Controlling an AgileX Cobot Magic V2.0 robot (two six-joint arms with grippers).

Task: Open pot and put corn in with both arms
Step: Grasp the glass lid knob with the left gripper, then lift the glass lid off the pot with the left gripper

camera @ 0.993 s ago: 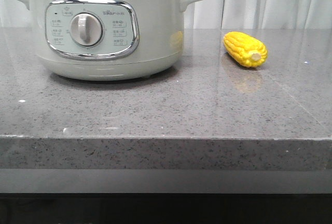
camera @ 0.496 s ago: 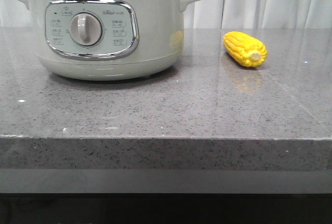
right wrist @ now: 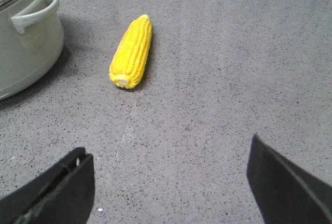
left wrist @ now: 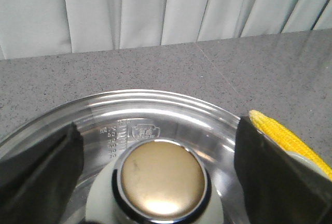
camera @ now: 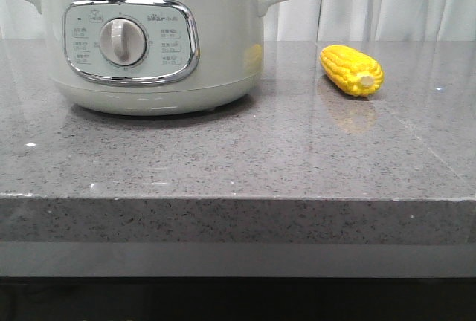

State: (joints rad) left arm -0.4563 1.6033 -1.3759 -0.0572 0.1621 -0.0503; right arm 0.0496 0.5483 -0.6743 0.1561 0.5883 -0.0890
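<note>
The pale grey-green pot (camera: 149, 46) stands at the back left of the counter with its metal-rimmed glass lid (left wrist: 155, 105) on. My left gripper (left wrist: 157, 130) hangs open just above the lid, one finger on each side of the round golden lid knob (left wrist: 161, 180), touching neither. The yellow corn (camera: 351, 70) lies on the counter to the right of the pot, stub end toward the front; it also peeks past a left finger as corn (left wrist: 282, 136). My right gripper (right wrist: 170, 149) is open over bare counter, with the corn (right wrist: 132, 52) ahead of it and the pot (right wrist: 26, 32) beside that.
The grey speckled stone counter has its front edge (camera: 238, 198) close to the camera. A pale curtain (camera: 394, 1) hangs behind it. Neither arm shows in the front view.
</note>
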